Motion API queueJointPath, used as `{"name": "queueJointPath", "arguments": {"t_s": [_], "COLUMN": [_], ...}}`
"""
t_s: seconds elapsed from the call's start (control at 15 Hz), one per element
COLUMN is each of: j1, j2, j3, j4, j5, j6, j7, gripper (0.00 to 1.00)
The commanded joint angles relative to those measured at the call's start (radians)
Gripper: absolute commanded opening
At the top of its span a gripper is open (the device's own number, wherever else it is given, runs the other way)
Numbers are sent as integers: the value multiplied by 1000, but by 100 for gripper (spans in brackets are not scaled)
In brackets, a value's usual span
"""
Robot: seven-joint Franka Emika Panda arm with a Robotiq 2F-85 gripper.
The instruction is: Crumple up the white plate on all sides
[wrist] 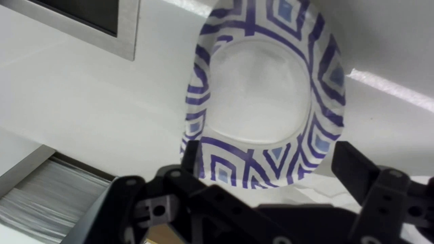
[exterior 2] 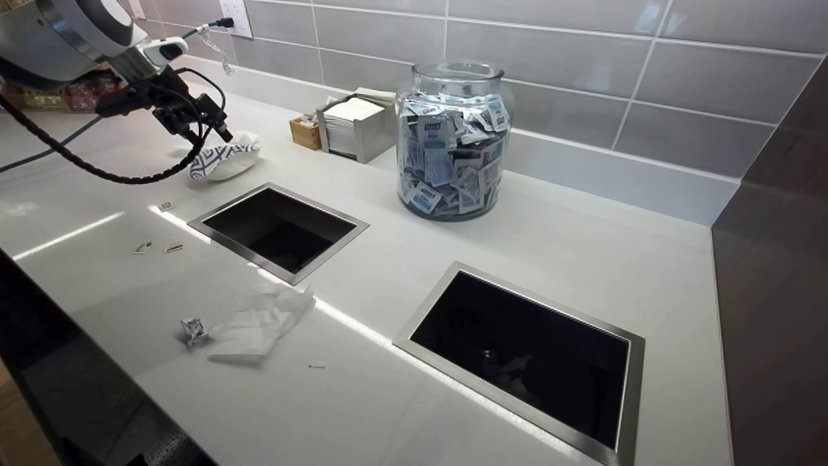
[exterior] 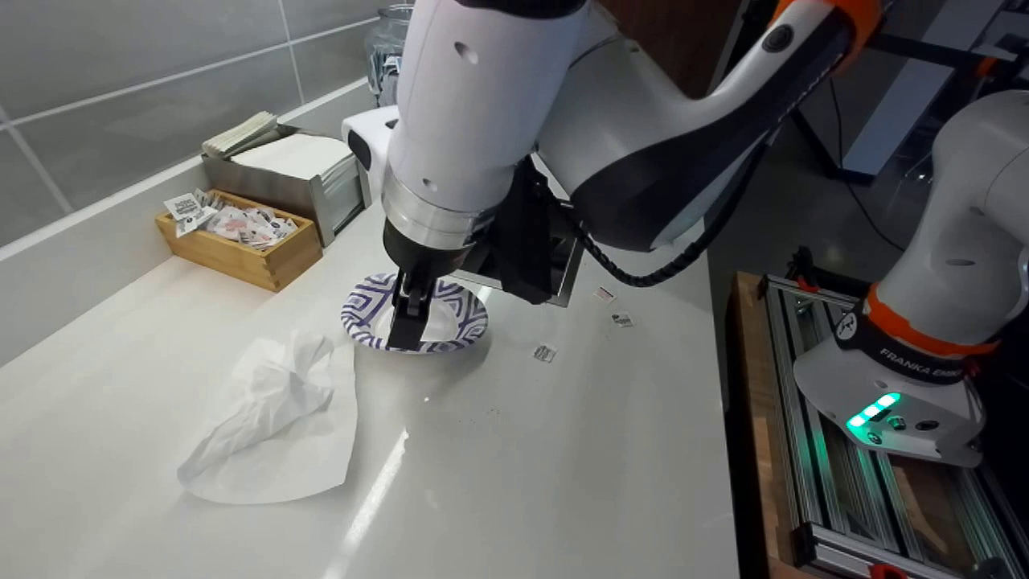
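While the hand hangs close (jaws way apart, btw), the white plate sits nearer the desk's wall edge.

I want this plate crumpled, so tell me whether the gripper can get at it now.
Likely yes: the gripper is open over the plate, and no obstacle shows between them. The tissue lies beside the plate, not on it. Contact is unclear.

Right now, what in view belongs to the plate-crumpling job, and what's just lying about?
Job:
patterned-rim white plate
gripper, jaws apart

Just lying or standing about:
wrinkled white sheet near the plate
second thin sheet
crumpled scrap
loose sachets
wooden box of sachets
napkin holder
glass jar of packets
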Motion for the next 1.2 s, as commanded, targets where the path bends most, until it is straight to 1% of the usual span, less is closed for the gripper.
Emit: {"name": "queueJointPath", "arguments": {"t_s": [0.0,0.13,0.4,0.47,0.53,0.8,0.87,1.13], "j1": [32,44,71,73,74,63,62,21], "j2": [29,29,30,34,38,44,42,24], "j3": [-26,-37,-63,-67,-72,-80,-87,-60], "j4": [-15,-23,-26,-26,-26,-39,-43,-76], "j5": [111,148,184,192,197,259,274,445], "j6": [24,18,23,31,41,104,123,234], "j7": [-90,-115,-145,-152,-160,-222,-236,-383], "gripper": [100,100,100,75,75,42,35,5]}}
